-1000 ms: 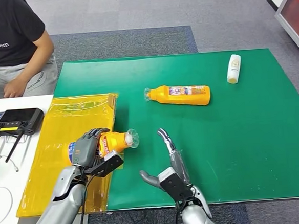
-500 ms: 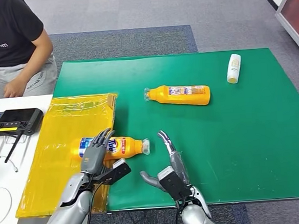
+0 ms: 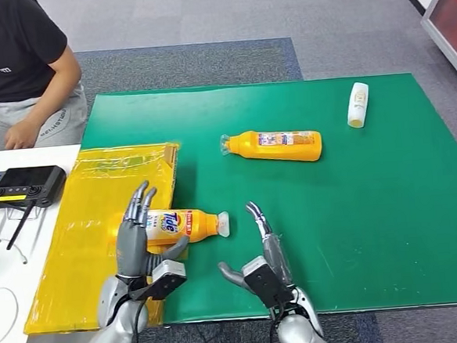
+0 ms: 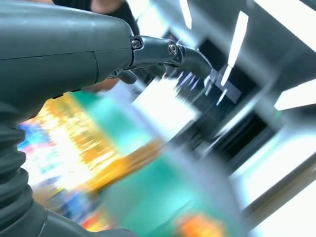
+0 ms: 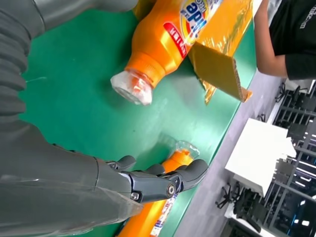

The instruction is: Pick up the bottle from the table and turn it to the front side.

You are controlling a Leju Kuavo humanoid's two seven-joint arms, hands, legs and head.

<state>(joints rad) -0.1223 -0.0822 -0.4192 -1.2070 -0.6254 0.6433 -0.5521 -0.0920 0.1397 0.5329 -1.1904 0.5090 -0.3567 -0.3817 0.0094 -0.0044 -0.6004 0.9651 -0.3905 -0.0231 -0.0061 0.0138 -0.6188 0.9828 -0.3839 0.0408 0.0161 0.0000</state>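
Task looks basically done: the bottle [image 3: 180, 224] lies on its side w/ the Tide label facing up, half on the yellow sheet [image 3: 94, 228] and half on the green mat [image 3: 365, 225], cap pointing to 3 o'clock, so judging by that the front side is showing and nothing obvious is left but to clear the hands. Left hand [image 3: 134, 239] sits at the bottle's 7 o'clock, fingers straight and spread, holding nothing; can't tell if the fingertips graze the bottle's end. Right hand [image 3: 262, 263] hovers at the bottle's 4 o'clock, fingers apart and lightly curled, empty, not touching the bottle; a second orange bottle [image 3: 274, 145] lies well apart at 1 o'clock.
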